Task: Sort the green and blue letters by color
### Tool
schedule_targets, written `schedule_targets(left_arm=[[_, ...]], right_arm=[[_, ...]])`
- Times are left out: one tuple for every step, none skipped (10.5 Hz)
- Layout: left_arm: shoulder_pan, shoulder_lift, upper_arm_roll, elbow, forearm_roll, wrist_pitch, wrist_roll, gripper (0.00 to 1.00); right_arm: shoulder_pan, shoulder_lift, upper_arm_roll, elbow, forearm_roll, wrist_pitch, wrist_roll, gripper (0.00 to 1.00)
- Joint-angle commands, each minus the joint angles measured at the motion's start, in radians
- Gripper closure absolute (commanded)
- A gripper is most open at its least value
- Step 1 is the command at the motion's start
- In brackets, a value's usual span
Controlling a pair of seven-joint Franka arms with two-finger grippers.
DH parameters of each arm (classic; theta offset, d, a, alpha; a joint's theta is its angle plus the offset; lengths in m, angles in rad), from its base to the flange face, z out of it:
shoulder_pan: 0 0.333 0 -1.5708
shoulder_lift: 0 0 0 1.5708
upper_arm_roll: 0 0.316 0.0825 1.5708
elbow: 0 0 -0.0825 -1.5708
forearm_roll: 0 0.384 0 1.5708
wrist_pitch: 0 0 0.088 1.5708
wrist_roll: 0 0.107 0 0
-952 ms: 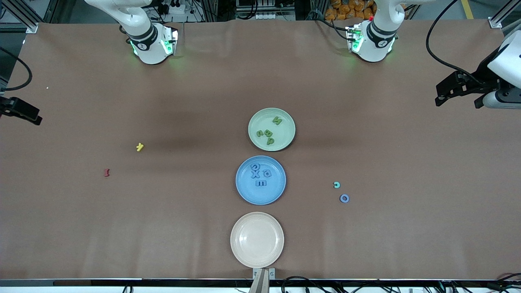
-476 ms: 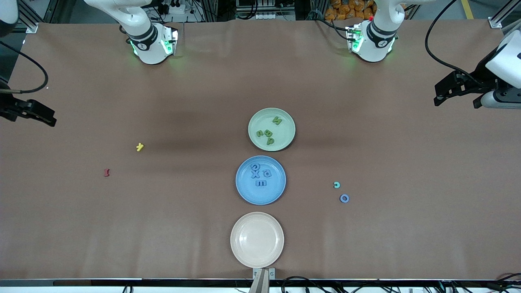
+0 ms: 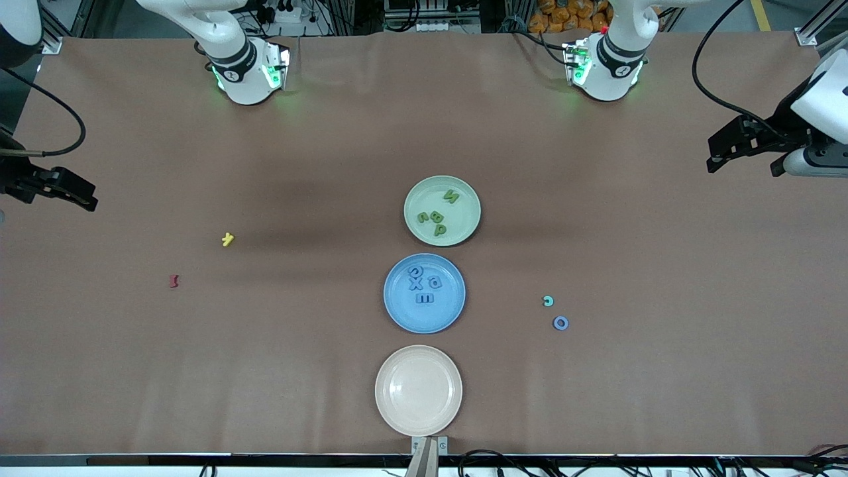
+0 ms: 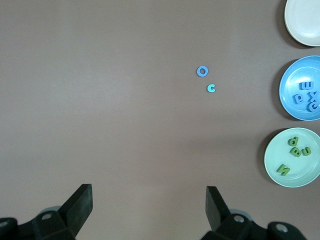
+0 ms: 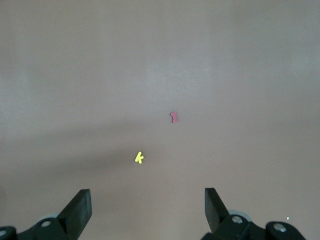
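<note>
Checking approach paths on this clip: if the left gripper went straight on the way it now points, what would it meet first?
Probably just bare brown table. The left gripper is open, pointing down at it; the small blue ring letter and teal C letter lie off its line, though depth is unclear.

The left arm's black two-finger gripper hangs in the air over the tabletop's edge at its own end, jaws spread wide and holding nothing. The right arm's black two-finger gripper hangs likewise at its end, jaws also wide apart and bare.
</note>
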Motion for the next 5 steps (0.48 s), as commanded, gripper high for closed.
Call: schedule_targets(left_arm=[[0.007, -0.004, -0.001, 0.001, 0.01, 0.002, -0.007, 0.0], [0.007, -0.004, 0.0, 0.002, 0.008, 0.002, -0.007, 0.0], [0.007, -0.004, 0.0, 0.002, 0.008, 0.002, -0.007, 0.0], [0.007, -0.004, 0.0, 0.002, 0.008, 0.002, -0.007, 0.0], [0.007, -0.004, 0.0, 0.002, 0.008, 0.002, -0.006, 0.0]], right_arm=[[-0.001, -0.019, -0.002, -0.008, 0.014, 0.008, 0.017, 0.0], [-0.003, -0.018, -0.002, -0.01, 0.012, 0.01, 0.017, 0.0], [-0.006, -0.018, -0.002, -0.01, 0.011, 0.011, 0.017, 0.0], [-0.002, -0.018, -0.002, -0.008, 0.012, 0.011, 0.017, 0.0], [-0.001, -0.018, -0.004, -0.008, 0.012, 0.011, 0.017, 0.0]])
